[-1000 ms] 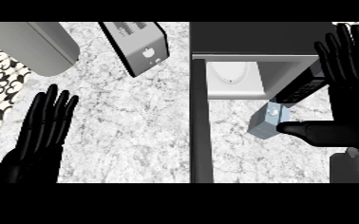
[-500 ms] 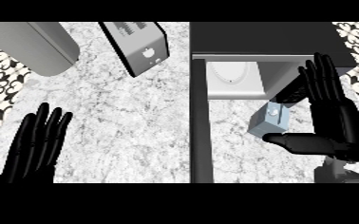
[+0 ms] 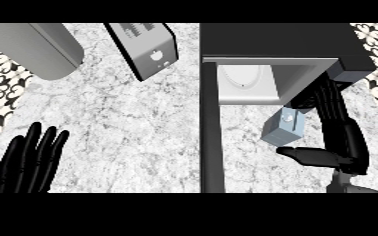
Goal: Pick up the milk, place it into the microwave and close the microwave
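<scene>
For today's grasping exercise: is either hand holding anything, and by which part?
Nothing is clearly held. The right hand flanks the small pale-blue milk carton, straight fingers along its right side, thumb below its base; contact cannot be told. The left hand rests open at the lower left.

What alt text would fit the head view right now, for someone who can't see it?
The right hand reaches round the milk on the counter, fingers straight, thumb below the carton, in front of the open microwave. The left hand rests open at lower left; a toaster stands at the back.
</scene>
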Available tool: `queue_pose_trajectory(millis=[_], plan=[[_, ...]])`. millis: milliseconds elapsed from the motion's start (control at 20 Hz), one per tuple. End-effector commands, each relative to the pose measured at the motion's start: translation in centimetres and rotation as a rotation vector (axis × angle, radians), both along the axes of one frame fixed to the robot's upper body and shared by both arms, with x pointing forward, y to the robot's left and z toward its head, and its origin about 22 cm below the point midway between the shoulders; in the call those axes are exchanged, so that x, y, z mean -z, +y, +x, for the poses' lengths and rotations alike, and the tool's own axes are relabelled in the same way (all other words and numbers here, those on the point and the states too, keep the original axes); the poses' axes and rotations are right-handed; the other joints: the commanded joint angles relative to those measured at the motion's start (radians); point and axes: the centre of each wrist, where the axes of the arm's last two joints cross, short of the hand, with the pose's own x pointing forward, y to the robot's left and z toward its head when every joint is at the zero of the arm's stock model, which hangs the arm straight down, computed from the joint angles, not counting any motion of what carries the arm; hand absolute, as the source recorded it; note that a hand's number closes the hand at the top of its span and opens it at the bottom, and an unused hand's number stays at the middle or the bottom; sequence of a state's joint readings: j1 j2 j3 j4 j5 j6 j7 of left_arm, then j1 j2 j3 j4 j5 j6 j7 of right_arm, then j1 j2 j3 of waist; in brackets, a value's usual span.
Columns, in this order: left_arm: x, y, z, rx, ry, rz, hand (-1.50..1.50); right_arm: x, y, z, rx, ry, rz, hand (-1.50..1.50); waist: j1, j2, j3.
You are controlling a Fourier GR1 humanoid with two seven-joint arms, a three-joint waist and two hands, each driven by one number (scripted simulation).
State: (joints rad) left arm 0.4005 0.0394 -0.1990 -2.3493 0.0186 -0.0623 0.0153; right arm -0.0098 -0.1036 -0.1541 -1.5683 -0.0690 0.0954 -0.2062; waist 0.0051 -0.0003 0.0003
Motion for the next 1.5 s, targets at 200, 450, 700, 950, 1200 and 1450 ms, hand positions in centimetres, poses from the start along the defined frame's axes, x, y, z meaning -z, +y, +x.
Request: queue_pose_trajectory(millis=[200,450,700,950,1200,1450], plan=[[1.3,-0.2,-0.3,-0.006,-0.007,0.013,-1.5,4.4,-2.1,-0.3,0.044,0.023,-0.013,-1.5,0.0,0.0,0.0],[-0.7,-1.1,-2.6,0.0,0.011,0.019,-1.5,8.2,-2.0,0.1,0.035,0.046,-0.001,-1.5,0.009,0.0,0.001],[-0.1,-0.1,-1.6,-0.006,-0.014,0.003,-1.5,10.7,-2.0,0.5,0.009,0.041,0.075,-1.5,0.007,0.002,0.0],[-1.1,-1.7,-2.1,-0.002,-0.009,0.026,-1.5,12.6,-2.6,-0.6,0.043,0.05,0.044,-1.5,0.009,0.003,0.001],[-0.1,-1.0,-1.2,-0.014,-0.009,0.022,-1.5,13.9,-2.8,0.2,0.018,0.035,0.036,-1.5,0.023,0.01,0.003],[0.3,0.0,-1.4,0.011,0.001,0.008,-1.5,14.1,-3.0,0.1,-0.092,0.022,-0.023,1.5,0.028,0.008,0.001]])
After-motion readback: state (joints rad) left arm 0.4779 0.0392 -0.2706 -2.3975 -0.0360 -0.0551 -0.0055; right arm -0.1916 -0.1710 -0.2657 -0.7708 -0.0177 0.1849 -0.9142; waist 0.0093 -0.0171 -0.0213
